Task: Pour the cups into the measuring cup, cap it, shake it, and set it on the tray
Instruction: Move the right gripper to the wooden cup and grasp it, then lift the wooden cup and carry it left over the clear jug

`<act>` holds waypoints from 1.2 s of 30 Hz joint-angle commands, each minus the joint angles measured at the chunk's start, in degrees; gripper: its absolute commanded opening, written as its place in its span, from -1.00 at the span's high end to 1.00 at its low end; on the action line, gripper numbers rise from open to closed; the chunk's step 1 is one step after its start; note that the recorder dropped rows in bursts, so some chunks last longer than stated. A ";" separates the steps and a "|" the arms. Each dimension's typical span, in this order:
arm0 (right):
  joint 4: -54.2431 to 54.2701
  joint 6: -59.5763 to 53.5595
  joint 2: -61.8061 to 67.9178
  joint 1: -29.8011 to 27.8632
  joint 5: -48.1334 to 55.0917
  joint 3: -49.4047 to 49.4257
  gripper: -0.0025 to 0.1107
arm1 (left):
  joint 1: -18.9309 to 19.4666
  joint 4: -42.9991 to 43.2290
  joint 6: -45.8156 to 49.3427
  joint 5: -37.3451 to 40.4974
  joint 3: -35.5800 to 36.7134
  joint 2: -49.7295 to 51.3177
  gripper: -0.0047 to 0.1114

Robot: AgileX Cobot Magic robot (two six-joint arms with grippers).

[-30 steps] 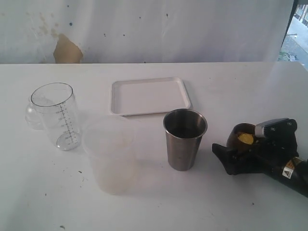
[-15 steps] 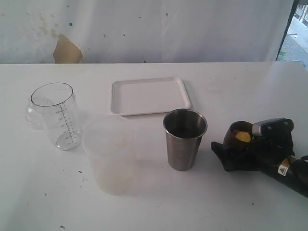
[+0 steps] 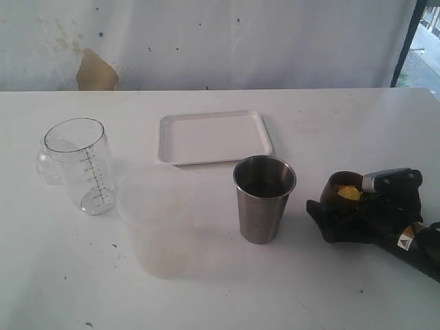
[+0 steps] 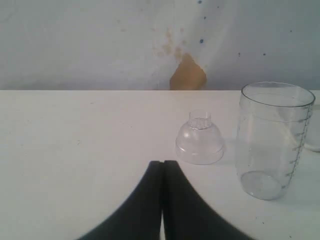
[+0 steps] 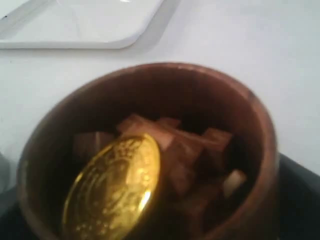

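The small brown wooden cup stands on the table at the right, holding a gold coin and brown pieces. My right gripper lies low with one finger on each side of this cup. Whether the fingers press on it does not show. The steel tumbler stands upright in the middle. At the left stands the clear measuring cup with its black scale. My left gripper is shut and empty, a short way from the measuring cup. The white tray lies at the back, bare.
A big frosted plastic tub stands between the measuring cup and the tumbler. A clear domed cap sits on the table beside the measuring cup. The tray's corner shows beyond the wooden cup.
The right gripper's fingers have drawn slightly closer around the wooden cup. The other things and the left gripper stay where they were.
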 commanded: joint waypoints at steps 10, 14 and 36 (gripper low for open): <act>-0.10 -2.82 -3.25 0.01 -0.73 -0.17 0.96 | -0.03 -0.09 -0.15 -0.62 -0.18 -0.14 0.92; -2.24 -2.47 -3.84 0.01 -0.73 -0.17 0.96 | -0.03 -0.09 -0.15 -0.62 -0.18 -0.14 0.92; -7.30 19.80 -35.97 3.42 26.48 -7.58 0.96 | -0.03 -0.09 -0.15 -0.62 -0.18 -0.14 0.92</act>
